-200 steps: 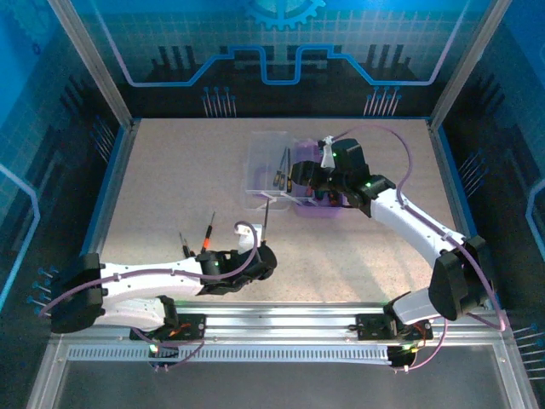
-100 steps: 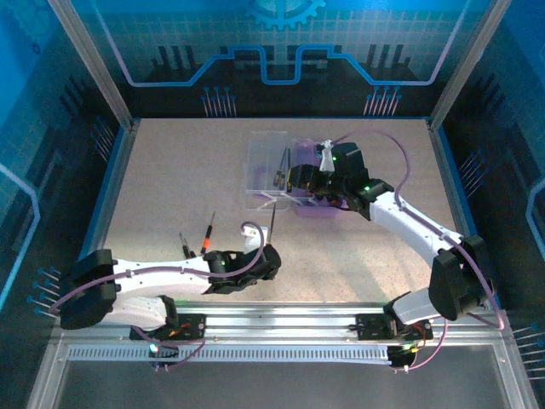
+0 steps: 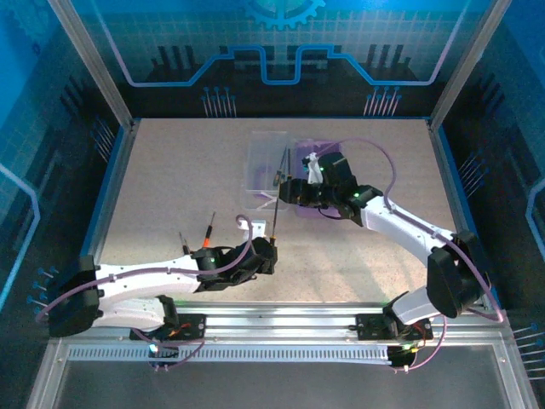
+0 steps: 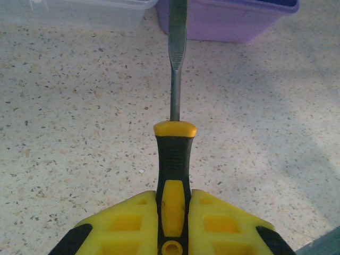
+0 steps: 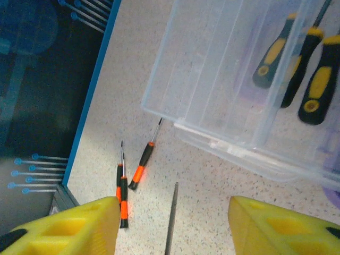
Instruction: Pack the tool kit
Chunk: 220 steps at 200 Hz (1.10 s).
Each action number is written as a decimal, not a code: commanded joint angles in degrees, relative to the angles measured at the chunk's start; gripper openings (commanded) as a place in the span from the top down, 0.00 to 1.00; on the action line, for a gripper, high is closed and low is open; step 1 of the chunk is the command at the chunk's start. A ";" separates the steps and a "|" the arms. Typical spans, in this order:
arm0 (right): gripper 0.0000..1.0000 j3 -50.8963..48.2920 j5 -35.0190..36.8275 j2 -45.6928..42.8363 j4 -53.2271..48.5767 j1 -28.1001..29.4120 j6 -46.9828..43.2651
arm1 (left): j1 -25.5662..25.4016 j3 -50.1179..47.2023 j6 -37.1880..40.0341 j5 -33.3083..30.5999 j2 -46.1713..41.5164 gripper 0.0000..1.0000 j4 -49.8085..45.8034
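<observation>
Yellow-black file (image 4: 172, 154) gripped in left hand (image 4: 172, 212), shaft toward purple case (image 4: 234, 24)

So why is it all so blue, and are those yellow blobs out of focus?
Top external: the blue is the enclosure walls; the table itself reads beige. Left wrist: the left gripper looks soft-edged, the file it grips crisp. Right wrist: the right gripper blurs likewise.

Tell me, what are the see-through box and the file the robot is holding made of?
The see-through box looks like clear, glossy plastic: you can see the tools and table through it. The file handle looks like yellow hard plastic with black, probably rubbery grip; its blade seems to be bare grey metal, dull and finely ridged.
</observation>
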 commanded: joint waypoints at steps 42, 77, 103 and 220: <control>0.59 -0.37 -3.88 4.33 1.40 2.79 -0.20 | 0.49 0.96 1.95 0.78 -1.22 1.00 -0.77; 0.75 -0.33 -4.76 5.76 2.53 3.15 0.38 | 0.49 0.56 1.71 0.11 -1.79 1.00 -0.88; 0.88 -0.21 -5.14 6.31 2.76 3.25 0.49 | 0.57 0.37 1.90 0.20 -1.68 1.00 -0.36; 1.00 9.87 -6.02 8.40 -1.63 -4.76 -4.92 | 0.93 -2.08 3.00 0.00 -12.92 0.37 -5.58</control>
